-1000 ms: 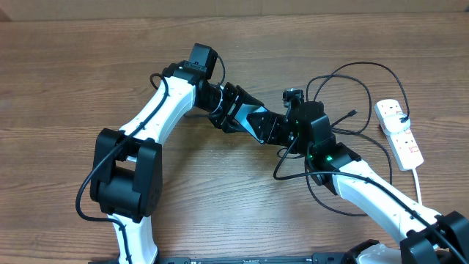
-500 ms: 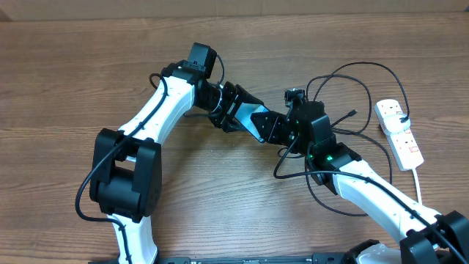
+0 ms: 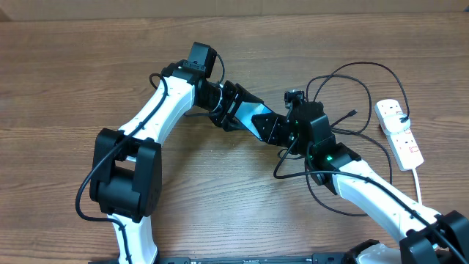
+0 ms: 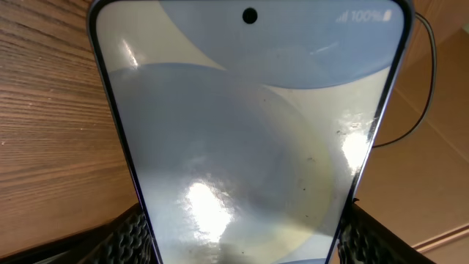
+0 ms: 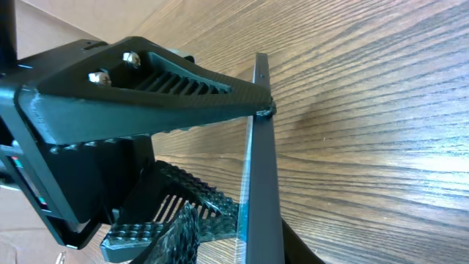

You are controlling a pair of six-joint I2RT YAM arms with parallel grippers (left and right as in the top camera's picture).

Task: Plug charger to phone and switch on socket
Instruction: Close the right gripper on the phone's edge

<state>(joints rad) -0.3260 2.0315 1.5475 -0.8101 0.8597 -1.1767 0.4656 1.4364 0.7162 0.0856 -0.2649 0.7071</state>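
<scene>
The phone [image 4: 249, 132] is off the table [image 3: 73, 73] near its middle, pinched across its width by the left gripper [image 4: 245, 236], whose ribbed pads [image 4: 132, 235] press on the two long edges. It is a stiff, slim slab with a glossy glass face, likely light but slippery and easy to crack, so the edge grip looks safer than any hold on the screen. The right gripper [image 3: 292, 132] is right up against the phone's far end; the right wrist view shows the phone edge-on with a black finger touching that edge, and its jaws are partly open, but I cannot tell whether they are moving. The charger [image 3: 348, 117] lies free to the right, limp and looped, best taken just behind its tip. The socket [image 3: 399, 136] sits well apart by the right edge, with open wood elsewhere.
</scene>
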